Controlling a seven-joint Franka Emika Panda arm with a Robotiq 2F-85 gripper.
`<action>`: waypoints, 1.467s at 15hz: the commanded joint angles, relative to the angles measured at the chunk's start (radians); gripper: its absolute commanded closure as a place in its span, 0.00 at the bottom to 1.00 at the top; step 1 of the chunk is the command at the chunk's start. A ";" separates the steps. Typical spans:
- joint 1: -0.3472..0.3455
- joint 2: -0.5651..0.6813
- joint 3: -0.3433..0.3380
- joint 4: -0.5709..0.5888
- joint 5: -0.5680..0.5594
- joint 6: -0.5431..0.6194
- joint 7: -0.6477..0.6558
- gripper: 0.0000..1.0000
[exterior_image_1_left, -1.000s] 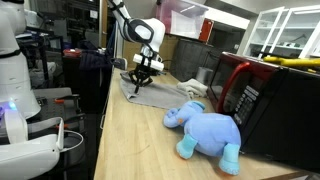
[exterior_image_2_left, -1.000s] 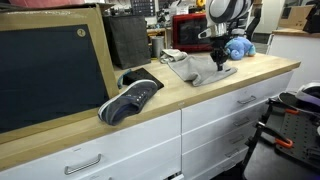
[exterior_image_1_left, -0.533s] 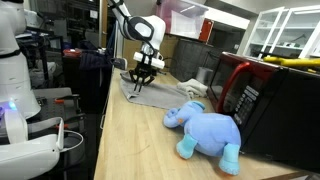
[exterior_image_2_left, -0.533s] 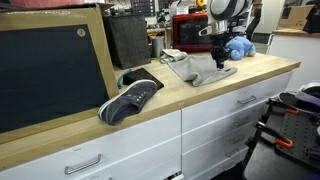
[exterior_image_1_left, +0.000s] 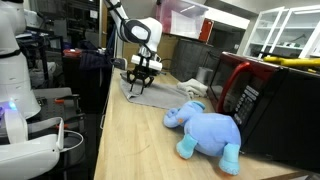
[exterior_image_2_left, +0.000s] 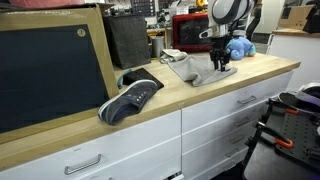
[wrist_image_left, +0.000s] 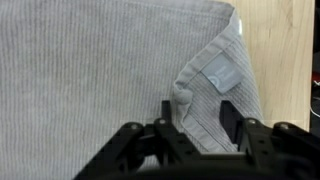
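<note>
Pincer (wrist_image_left: 198, 108) over a grey cloth (wrist_image_left: 90, 70) next to the blue plush elephant (exterior_image_1_left: 205, 128).
In the wrist view the pincer's fingers (wrist_image_left: 168, 112) stood partly apart and gripped nothing, one on either side of a raised fold in the cloth that carried a small pale label (wrist_image_left: 220, 75). The cloth lay spread on the wooden tabletop (exterior_image_1_left: 140, 140), just beside the elephant. In an exterior view a dark shoe (exterior_image_2_left: 130, 98) lay on the same tabletop, well apart from the elephant, with the cloth between them.
</note>
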 joint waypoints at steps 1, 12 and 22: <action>0.006 -0.014 -0.008 -0.029 -0.021 0.044 -0.009 0.77; -0.034 -0.101 -0.031 -0.051 0.019 -0.053 -0.103 0.99; -0.075 -0.404 -0.181 -0.242 -0.167 -0.516 -0.467 0.69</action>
